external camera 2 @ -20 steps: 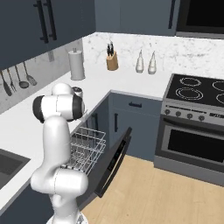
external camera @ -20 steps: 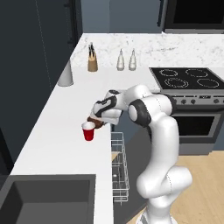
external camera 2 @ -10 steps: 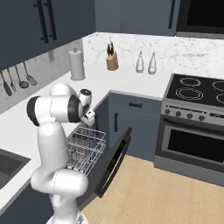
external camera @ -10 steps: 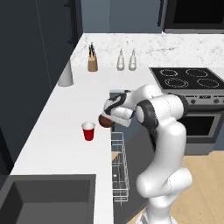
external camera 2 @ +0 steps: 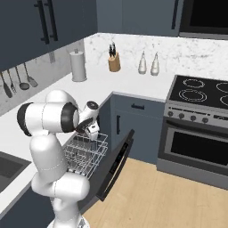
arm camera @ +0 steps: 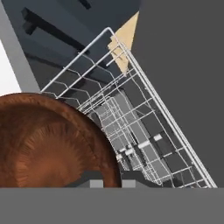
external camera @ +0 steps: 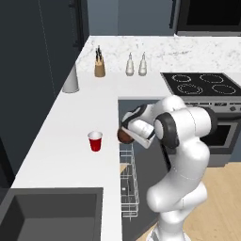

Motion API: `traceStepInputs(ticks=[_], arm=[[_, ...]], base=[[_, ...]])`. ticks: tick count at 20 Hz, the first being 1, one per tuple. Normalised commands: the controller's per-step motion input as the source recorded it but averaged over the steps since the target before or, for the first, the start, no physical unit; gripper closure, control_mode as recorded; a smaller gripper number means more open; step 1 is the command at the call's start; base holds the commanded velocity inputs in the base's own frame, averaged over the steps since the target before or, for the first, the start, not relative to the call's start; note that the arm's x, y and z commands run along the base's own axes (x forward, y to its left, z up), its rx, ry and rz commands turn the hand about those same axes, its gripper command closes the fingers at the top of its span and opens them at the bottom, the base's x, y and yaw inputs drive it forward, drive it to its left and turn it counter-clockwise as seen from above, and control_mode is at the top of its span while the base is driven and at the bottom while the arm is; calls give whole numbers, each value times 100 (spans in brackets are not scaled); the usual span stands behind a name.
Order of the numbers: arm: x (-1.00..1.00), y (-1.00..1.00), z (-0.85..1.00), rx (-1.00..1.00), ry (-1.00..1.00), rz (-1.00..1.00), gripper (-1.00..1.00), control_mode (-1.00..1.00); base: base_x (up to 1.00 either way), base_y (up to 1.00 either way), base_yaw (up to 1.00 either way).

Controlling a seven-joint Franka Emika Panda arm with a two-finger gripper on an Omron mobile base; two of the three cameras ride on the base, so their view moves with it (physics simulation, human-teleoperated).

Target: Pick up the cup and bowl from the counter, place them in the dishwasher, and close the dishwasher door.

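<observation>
The small red cup (external camera: 95, 140) stands upright on the white counter (external camera: 66, 150), left of the arm. My gripper (external camera: 128, 134) is shut on the rim of the dark brown bowl (external camera: 124, 137), held just past the counter's edge above the dishwasher's white wire rack (external camera: 128, 184). In the right base view the bowl (external camera 2: 83, 128) hangs over the pulled-out rack (external camera 2: 87, 153), with the dishwasher door (external camera 2: 114, 164) hanging open beyond it. In the hand view the bowl (arm camera: 48, 140) sits at lower left by my gripper (arm camera: 108, 180), with the rack (arm camera: 144, 131) to its right.
A grey-white canister (external camera: 70, 79), a knife block (external camera: 99, 68) and two bottles (external camera: 136, 65) stand at the back of the counter. The stove (external camera: 202, 84) with its oven (external camera 2: 196, 147) is to the right. A sink (external camera: 47, 212) lies at the near left.
The arm has swung right, carrying the bowl from over the counter beside the cup out past the counter's edge to above the rack. The cup has stayed put.
</observation>
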Motion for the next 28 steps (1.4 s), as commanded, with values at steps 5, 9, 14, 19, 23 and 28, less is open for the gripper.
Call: traceStepInputs(ticks=[5,9,14,19,23,28], arm=[[-33,-12,-8,5,0,-35,100,-100],[-2,-19,-31,12,10,-20,100,-100],[6,-2,-53,3,15,-19,100,-100],[12,8,-47,11,-6,-14,100,-100],[14,5,-53,21,-2,-11,100,-100],[6,3,-48,23,0,-7,100,-100]], base=[[0,0,0],[0,0,0],[0,0,0],[0,0,0],[0,0,0],[0,0,0]])
